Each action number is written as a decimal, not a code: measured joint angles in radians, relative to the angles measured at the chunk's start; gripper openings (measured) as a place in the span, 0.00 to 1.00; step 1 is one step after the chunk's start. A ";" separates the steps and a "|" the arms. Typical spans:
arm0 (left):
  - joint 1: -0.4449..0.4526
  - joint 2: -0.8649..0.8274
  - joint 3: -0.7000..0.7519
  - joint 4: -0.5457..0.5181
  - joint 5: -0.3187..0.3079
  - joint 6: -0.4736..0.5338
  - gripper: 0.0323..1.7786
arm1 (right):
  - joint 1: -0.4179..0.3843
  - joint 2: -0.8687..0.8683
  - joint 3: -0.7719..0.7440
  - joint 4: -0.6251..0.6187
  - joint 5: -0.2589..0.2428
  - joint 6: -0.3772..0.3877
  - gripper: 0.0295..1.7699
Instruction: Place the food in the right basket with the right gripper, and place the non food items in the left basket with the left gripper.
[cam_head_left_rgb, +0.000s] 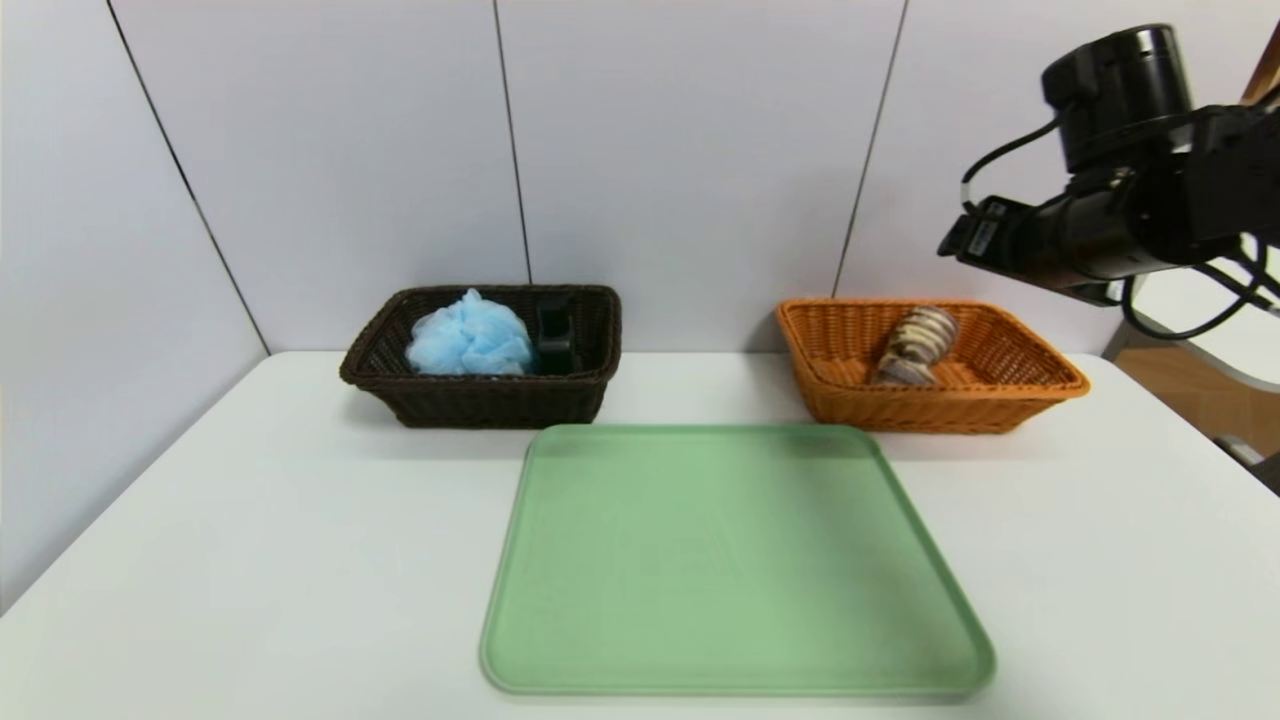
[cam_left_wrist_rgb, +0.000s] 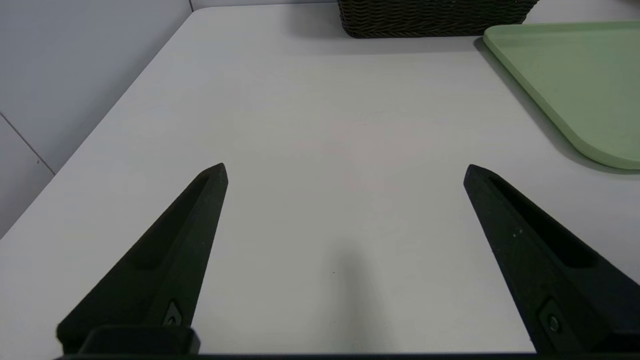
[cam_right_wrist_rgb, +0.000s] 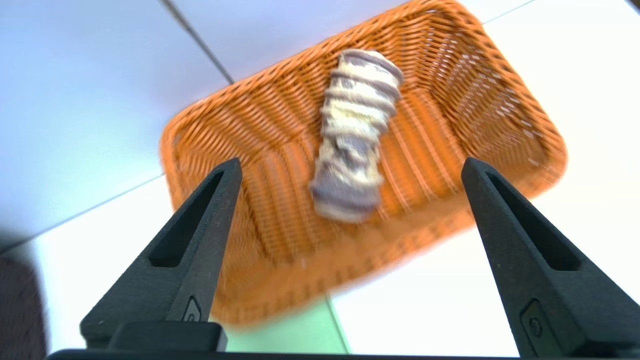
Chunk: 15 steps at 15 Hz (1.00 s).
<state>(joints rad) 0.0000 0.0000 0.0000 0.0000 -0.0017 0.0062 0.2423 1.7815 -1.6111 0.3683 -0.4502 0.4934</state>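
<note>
Your right gripper (cam_right_wrist_rgb: 350, 167), fingers apart, hangs above the marbled bread roll (cam_right_wrist_rgb: 352, 135) in the orange basket (cam_right_wrist_rgb: 500, 100); it looks soft and light, so grip its middle gently. The left gripper (cam_left_wrist_rgb: 345, 172) is parked with fingers apart.

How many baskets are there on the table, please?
2. The dark brown basket stands at the back left behind the green tray; the orange basket stands at the back right. None appears hidden.
</note>
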 joint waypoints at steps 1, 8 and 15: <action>0.000 0.000 0.000 0.000 0.000 0.000 0.95 | 0.009 -0.070 0.060 0.000 0.000 -0.005 0.88; 0.000 0.000 0.000 0.000 0.000 0.000 0.95 | 0.034 -0.623 0.523 -0.007 0.000 -0.138 0.93; 0.000 0.000 0.000 0.000 0.000 0.000 0.95 | 0.020 -1.100 0.895 -0.018 0.065 -0.367 0.95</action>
<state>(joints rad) 0.0000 0.0000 0.0000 0.0000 -0.0013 0.0057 0.2626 0.6815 -0.7162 0.3502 -0.3853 0.1268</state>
